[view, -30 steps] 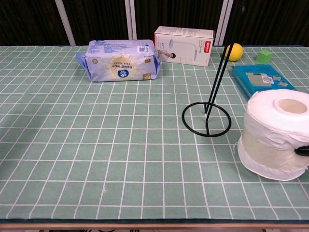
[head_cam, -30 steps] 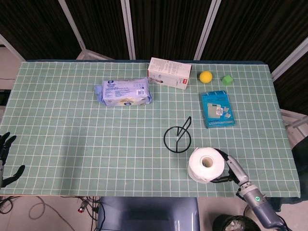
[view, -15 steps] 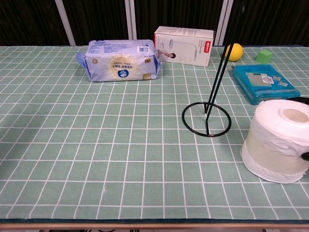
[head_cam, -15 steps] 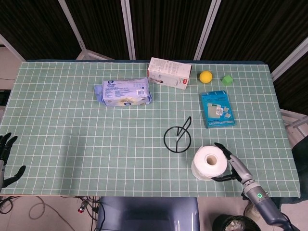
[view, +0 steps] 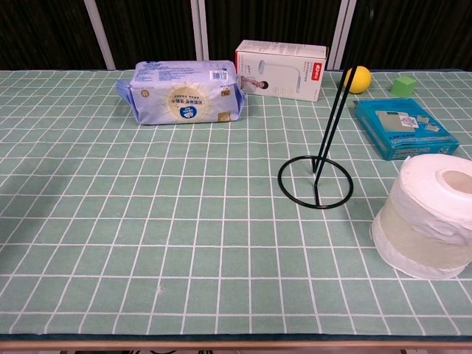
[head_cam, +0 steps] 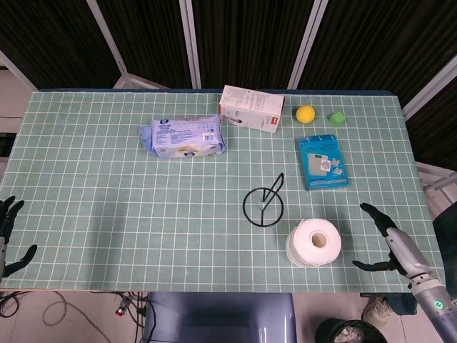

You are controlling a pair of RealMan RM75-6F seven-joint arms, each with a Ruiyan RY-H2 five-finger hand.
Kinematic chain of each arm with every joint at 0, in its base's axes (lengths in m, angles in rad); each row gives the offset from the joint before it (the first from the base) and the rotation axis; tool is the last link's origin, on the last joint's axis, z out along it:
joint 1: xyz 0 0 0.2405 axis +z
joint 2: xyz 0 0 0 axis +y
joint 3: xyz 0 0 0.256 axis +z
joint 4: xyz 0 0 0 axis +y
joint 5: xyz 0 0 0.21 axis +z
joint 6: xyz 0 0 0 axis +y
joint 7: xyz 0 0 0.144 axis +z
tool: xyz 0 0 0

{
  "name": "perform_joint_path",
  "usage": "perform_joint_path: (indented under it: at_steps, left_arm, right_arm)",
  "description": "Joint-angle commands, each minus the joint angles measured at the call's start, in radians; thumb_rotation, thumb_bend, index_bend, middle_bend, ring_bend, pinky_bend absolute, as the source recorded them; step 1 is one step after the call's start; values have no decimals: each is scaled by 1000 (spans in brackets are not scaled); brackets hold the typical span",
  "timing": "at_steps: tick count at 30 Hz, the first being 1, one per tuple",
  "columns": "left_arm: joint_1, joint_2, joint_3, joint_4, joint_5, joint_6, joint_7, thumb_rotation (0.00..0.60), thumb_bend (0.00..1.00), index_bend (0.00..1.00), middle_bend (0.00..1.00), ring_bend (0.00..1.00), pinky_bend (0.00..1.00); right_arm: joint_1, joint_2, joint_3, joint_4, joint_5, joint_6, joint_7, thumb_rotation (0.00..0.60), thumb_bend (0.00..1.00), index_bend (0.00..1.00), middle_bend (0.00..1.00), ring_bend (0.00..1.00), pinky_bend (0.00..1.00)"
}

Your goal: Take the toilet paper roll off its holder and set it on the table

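At the top centre of my head view lay a white carton [head_cam: 251,108], a yellow ball [head_cam: 305,114] and a green cube [head_cam: 336,118] just right of it. I saw a blue tissue pack [head_cam: 183,136] left of centre and a teal box [head_cam: 323,162] at mid-right.

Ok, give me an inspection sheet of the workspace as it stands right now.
Surface: green checked tablecloth, flat.
Job's things: white toilet paper roll standing on end on the cloth, off the black wire holder beside it.
Clutter: blue tissue pack, white carton, yellow ball, green cube, teal box.
Hands: right hand open, apart from the roll; left hand open at the table edge.
Cables: on the floor under the near edge.
Surroundings: dark curtain panels.
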Motion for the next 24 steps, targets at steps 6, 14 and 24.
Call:
perform_joint_path:
  at_steps: [6,14,24]
  left_arm:
    - [-11,-16,-14,28,-17,-9,-3,600,246,68,0,0,8]
    - [-11,-22,-1,36,17,1,-1,600,247,68,0,0,8]
    - [-12,-24,8,29,31,-2,19,600,246,68,0,0,8]
  right_arm:
    - [-195,-157,58,68,-35,391,-831,600,0,0,0,0,0]
    - [-194,-183,76,100,-15,387,-903,600,0,0,0,0,0]
    - [-189,-185,78,108,-4,369,-884,600,0,0,0,0,0]
